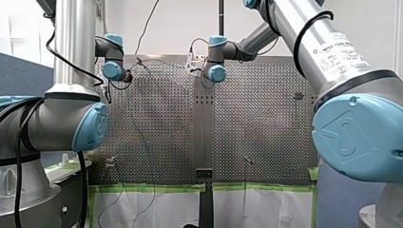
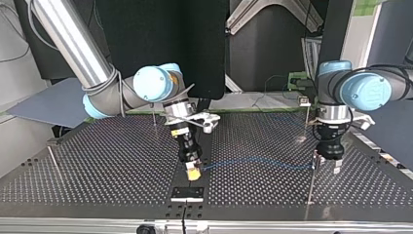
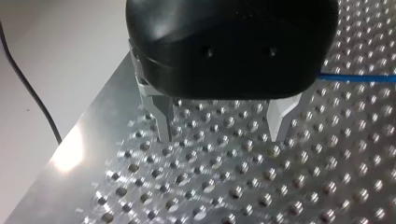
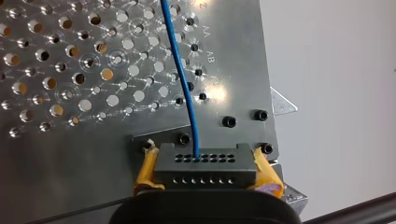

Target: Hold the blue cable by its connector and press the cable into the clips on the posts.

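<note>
Right end effector (image 4: 208,164) hides connector (image 4: 205,175) base.

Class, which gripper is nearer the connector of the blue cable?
Right. My right gripper is shut on the connector; my left gripper hangs open far along the cable, well apart from the connector.

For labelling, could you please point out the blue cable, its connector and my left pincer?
blue cable (image 4: 179,70): right wrist view, middle of its visible run.
connector (image 4: 205,170): right wrist view, middle of its dark face.
left pincer (image 3: 220,135): left wrist view, midway between its fingertips.
</note>
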You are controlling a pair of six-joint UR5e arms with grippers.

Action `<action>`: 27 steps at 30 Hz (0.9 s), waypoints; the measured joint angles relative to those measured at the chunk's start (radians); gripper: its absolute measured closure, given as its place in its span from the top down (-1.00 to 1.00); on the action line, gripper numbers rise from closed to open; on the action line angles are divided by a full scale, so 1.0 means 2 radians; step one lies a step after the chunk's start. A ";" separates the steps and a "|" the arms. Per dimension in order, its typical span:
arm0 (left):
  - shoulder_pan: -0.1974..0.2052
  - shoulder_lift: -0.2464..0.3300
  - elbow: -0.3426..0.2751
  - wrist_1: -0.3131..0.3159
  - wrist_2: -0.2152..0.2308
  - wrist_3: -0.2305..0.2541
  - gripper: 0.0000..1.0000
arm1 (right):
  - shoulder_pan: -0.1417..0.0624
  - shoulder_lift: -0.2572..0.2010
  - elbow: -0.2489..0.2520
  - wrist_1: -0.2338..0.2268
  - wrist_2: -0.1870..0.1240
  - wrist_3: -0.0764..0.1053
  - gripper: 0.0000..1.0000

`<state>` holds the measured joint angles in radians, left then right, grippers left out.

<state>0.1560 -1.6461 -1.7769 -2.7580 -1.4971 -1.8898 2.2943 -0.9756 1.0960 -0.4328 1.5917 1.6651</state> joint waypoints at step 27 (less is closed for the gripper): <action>-0.001 0.117 -0.037 -0.117 0.027 -0.020 0.99 | 0.000 0.001 0.000 0.001 -0.003 0.000 -0.97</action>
<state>0.1536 -1.4130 -1.8514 -2.9917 -1.4433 -1.9294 2.2942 -0.9735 1.0961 -0.4305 1.5848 1.6657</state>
